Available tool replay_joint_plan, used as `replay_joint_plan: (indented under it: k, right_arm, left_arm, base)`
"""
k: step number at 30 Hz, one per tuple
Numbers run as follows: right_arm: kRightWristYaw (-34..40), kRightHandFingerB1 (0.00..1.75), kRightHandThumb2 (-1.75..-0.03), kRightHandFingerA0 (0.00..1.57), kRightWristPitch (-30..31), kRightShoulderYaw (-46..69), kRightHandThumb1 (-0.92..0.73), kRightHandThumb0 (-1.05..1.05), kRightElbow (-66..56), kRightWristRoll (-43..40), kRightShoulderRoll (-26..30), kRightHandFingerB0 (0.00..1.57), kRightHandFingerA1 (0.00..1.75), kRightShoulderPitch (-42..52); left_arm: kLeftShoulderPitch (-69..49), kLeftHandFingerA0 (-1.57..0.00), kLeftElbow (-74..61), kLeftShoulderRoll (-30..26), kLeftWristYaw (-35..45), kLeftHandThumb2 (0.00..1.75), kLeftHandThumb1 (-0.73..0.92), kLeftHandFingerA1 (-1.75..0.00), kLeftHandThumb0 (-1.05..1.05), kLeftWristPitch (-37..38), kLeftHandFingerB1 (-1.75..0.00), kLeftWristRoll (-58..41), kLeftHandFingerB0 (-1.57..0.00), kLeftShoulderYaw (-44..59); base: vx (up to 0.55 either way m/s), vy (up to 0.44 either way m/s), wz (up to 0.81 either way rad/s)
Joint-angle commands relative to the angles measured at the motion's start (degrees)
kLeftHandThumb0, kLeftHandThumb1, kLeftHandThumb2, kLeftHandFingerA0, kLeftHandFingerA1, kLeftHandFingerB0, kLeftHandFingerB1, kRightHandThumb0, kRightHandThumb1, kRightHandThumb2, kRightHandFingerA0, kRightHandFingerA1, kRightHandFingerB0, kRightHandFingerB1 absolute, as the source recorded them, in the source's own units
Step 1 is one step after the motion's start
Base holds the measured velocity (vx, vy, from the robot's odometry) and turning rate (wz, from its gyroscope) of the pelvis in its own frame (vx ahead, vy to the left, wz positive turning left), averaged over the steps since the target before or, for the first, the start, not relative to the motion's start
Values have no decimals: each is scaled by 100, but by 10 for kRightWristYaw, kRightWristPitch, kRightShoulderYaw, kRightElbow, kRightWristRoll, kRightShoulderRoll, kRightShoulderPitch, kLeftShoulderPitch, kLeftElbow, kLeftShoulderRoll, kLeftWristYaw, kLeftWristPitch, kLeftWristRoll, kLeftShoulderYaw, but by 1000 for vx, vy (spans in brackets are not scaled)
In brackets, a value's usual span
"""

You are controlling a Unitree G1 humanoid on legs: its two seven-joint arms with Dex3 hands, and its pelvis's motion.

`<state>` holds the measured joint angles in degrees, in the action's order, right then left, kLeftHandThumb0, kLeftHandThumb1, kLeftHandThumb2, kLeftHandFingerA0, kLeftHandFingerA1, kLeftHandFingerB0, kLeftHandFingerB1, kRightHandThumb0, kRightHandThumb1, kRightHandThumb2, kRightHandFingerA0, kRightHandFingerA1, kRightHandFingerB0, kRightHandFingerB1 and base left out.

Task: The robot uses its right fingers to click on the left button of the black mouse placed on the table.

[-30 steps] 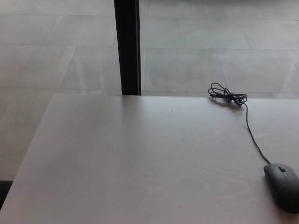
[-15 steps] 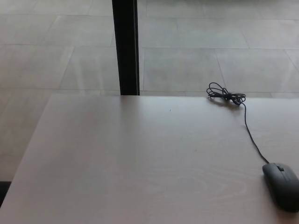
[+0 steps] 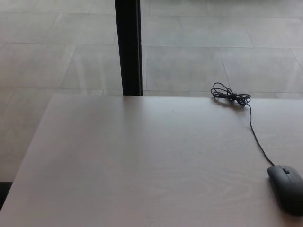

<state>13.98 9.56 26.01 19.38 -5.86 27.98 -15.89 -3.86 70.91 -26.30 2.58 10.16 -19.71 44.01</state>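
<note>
Black mouse (image 3: 286, 188) lies at the near right corner of the pale wood-grain surface (image 3: 142, 161), its right flank cut off by the picture's edge and its buttons too dark to tell apart. Its thin cord (image 3: 255, 135) runs away toward the far edge and ends in a knotted bundle (image 3: 230, 97) near that edge. Neither robot hand shows in the head view, so nothing touches the mouse; beyond the surface a black post (image 3: 128, 47) stands upright on the grey tiled floor (image 3: 213, 47).
</note>
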Motion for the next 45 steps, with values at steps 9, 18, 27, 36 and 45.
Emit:
replay_joint_plan:
  k: [9,18,27,36,45]
  right_arm:
    - [-80,38,-66,57,-97,-208,-87,-74,-90,126,15,49,50,44]
    - [-65,43,-66,81,-198,-286,-87,-67,14,183,18,46,109,48]
    - [-58,41,-67,87,-228,-322,-89,-78,41,245,55,49,98,42]
    - [-66,39,-67,63,-252,-336,-89,-72,29,284,72,45,55,43]
    - [-20,50,-112,41,-245,-414,-72,-77,19,440,116,37,59,0]
  left_arm:
    - [6,-81,-5,-8,2,65,83,-52,-75,11,-50,-23,-67,-2]
    - [10,-82,-5,-12,-1,66,86,-54,-75,16,-49,-16,-65,-16]
    - [10,-88,-2,-10,-4,66,87,-54,-74,16,-49,-19,-64,-16]
    - [7,-81,-8,-11,0,66,86,-52,-73,19,-51,-23,-66,-22]
    - [12,-84,-8,-16,-2,67,87,-54,-73,17,-50,-23,-68,-23]
  base:
    - [0,0,0]
    - [0,0,0]
    - [0,0,0]
    - [0,0,0]
    - [0,0,0]
